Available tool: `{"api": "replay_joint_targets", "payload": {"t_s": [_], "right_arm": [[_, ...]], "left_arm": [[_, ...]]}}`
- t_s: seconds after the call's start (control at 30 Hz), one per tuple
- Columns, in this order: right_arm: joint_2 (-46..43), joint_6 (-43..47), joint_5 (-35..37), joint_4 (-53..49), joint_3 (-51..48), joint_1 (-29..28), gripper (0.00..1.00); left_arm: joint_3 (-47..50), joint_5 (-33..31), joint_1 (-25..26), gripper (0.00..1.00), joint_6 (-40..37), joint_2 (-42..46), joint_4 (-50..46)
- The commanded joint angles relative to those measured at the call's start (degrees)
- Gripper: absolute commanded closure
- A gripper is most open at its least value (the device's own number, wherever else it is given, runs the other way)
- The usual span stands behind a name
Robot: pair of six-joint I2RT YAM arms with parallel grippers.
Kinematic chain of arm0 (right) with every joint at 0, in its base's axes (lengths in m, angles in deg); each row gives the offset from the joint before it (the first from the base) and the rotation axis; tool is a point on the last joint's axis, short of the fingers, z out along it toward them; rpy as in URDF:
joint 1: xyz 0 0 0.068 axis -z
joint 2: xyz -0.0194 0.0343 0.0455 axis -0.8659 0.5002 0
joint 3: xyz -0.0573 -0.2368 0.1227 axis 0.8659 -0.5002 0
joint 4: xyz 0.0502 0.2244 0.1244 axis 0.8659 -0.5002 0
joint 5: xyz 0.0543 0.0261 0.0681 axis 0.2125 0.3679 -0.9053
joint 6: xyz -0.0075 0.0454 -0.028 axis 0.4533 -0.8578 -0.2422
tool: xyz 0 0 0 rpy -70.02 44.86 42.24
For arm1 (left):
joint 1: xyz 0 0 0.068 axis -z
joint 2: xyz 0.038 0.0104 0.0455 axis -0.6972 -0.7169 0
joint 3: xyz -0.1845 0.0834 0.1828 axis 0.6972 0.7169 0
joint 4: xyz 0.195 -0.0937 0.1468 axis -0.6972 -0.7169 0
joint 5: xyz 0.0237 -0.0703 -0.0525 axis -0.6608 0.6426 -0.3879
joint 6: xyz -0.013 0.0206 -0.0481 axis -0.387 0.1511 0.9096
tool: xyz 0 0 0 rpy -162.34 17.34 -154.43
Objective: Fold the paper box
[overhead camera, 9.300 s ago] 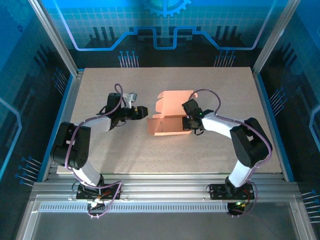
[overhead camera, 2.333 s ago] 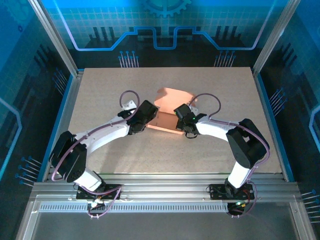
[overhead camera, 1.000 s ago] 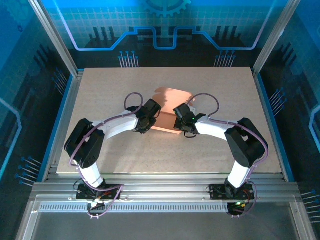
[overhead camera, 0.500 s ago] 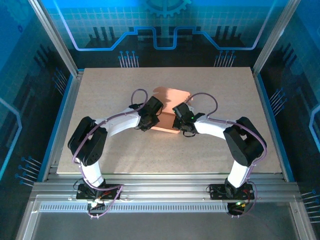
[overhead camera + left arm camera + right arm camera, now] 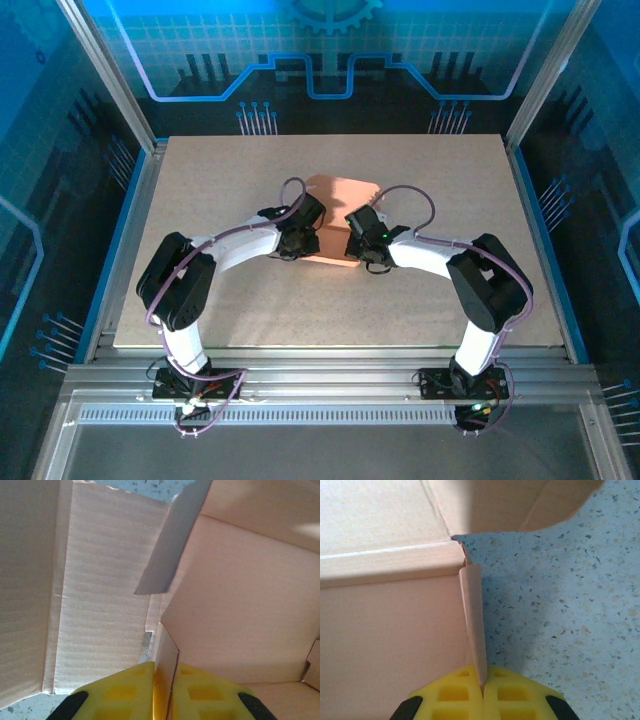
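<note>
Two wrist views show grippers (image 5: 165,680) (image 5: 482,682) pinching paper box (image 5: 342,195).

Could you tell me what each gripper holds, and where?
The paper box: left gripper pinches an upright panel's edge; right gripper pinches a folded side flap.

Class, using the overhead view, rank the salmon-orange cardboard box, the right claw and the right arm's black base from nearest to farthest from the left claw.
1. The salmon-orange cardboard box: pinched by the left claw, mid-table.
2. The right claw: on the box's right edge.
3. The right arm's black base: near edge, right.
</note>
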Motion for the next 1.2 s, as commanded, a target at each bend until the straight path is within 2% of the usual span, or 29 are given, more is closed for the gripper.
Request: {"api": "replay_joint_targets", "payload": {"t_s": [0.0,0.23,0.5,0.73,0.83,0.9,1.03,1.1,1.17], "right_arm": [[1.51,0.51,-1.29,0.31,0.29,-0.54,1.00],[1.39,0.85,-1.04,0.06,0.43,-0.64,1.00],[1.69,1.06,-1.17,-0.21,0.88,-0.73,1.00],[1.89,1.28,-1.13,-0.41,1.25,-0.69,1.00],[2.08,1.61,-0.76,-0.55,1.51,-0.73,1.00],[2.00,2.01,-0.59,-0.64,1.56,-0.49,1.00],[1.22,2.71,-0.47,-0.60,1.15,0.52,1.00],[0.40,3.06,-0.59,-0.10,0.46,1.32,1.00],[-0.57,3.88,-1.24,0.88,-0.47,2.36,1.00]], "left_arm": [[1.31,8.04,0.00,0.88,-10.50,0.19,2.06],[1.27,17.18,-0.65,0.87,-19.77,-0.73,2.25],[-0.15,15.78,-0.61,0.84,-27.58,-1.65,-1.13],[0.83,12.66,-0.65,0.82,-26.71,0.32,1.58],[0.89,10.67,-0.74,0.74,-23.63,2.95,3.05],[1.20,10.84,-0.72,0.63,-22.11,5.60,4.87],[3.75,9.14,-1.08,0.55,-20.15,12.86,9.84],[5.33,7.35,-1.78,0.46,-19.74,16.46,11.71],[7.50,6.92,-3.07,0.42,-19.18,20.11,13.70]]}}
